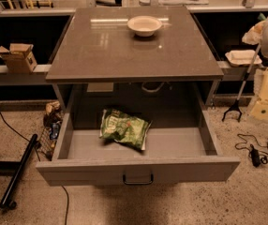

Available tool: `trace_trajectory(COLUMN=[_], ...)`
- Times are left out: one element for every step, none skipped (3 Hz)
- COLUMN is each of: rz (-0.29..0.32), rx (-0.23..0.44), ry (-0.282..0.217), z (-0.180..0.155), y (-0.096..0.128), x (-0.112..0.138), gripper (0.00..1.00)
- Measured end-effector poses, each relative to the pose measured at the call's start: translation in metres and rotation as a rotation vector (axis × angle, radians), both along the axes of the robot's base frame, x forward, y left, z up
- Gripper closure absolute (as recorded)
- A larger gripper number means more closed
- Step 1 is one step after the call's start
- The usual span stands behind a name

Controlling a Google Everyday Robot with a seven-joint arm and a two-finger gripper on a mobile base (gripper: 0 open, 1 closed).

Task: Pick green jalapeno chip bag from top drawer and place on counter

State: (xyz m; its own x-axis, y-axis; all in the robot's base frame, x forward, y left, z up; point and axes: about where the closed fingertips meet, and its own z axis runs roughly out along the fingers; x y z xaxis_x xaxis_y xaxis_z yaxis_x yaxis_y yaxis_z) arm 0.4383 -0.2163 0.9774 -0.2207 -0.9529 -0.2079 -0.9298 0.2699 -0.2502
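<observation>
Closest up, the top drawer (78,171) is open, with a flat grey front and a small dark handle (137,179). The crinkly, glossy green jalapeno chip bag (124,128) lies on its floor, left of middle. The shiny grey-brown tabletop (106,50) above carries a white bowl (144,25). The right gripper is at the right edge of the shot, but can't tell its state.

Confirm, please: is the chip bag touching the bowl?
Apart. Camera view: chip bag lies in the top drawer, bowl on the counter above; right gripper at the right edge of the view.
</observation>
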Motion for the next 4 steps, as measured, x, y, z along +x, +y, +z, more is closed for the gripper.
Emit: trace_trajectory(rz=[0.000, -0.018, -0.034, -0.055], rx=[0.000, 0.067, 0.207, 0.350], ry=[0.000, 0.012, 0.047, 0.043], z=[0.000, -0.023, -0.076, -0.122], y=[0.000, 0.015, 0.049, 0.087], x=[0.000, 0.011, 0.028, 0.050], gripper=[0.00, 0.00, 0.00, 0.00])
